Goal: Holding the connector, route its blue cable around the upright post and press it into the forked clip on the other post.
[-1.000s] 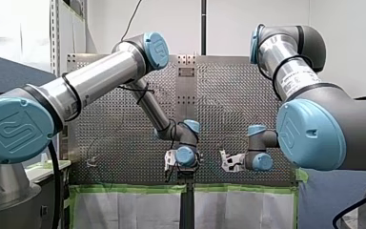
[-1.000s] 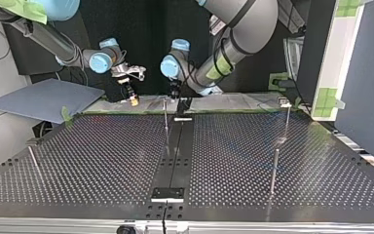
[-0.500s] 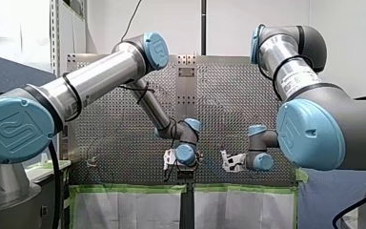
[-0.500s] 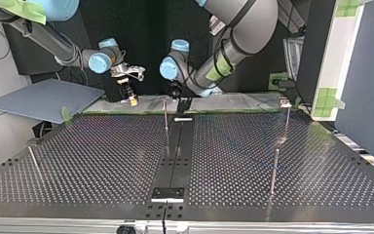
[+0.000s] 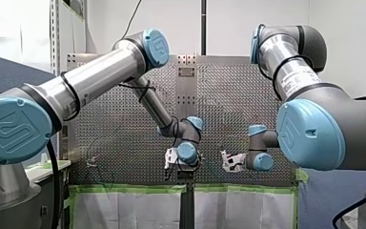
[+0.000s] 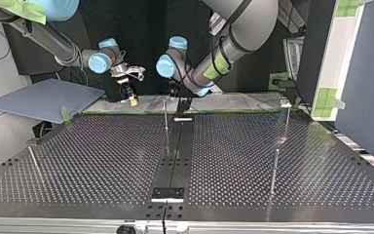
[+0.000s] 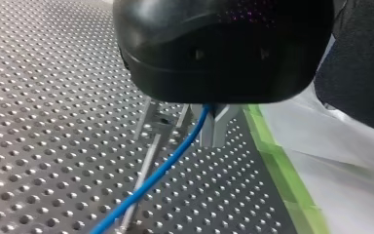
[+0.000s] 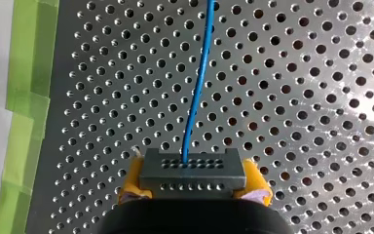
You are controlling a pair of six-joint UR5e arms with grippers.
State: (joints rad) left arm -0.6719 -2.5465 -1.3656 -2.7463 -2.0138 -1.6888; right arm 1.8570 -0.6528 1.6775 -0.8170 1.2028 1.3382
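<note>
Perforated silver metal counter fills middle. Left hand low near centre, right hand beside it, apart, both above green tape strip edging white sheet.

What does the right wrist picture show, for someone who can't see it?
My right gripper pinches a grey connector between yellow pads, and a blue cable runs from it over the holed table. Green tape lines the table's edge.

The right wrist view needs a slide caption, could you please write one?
Yellow-padded right gripper holds a grey connector, its blue cable running ahead over the perforated table.
</note>
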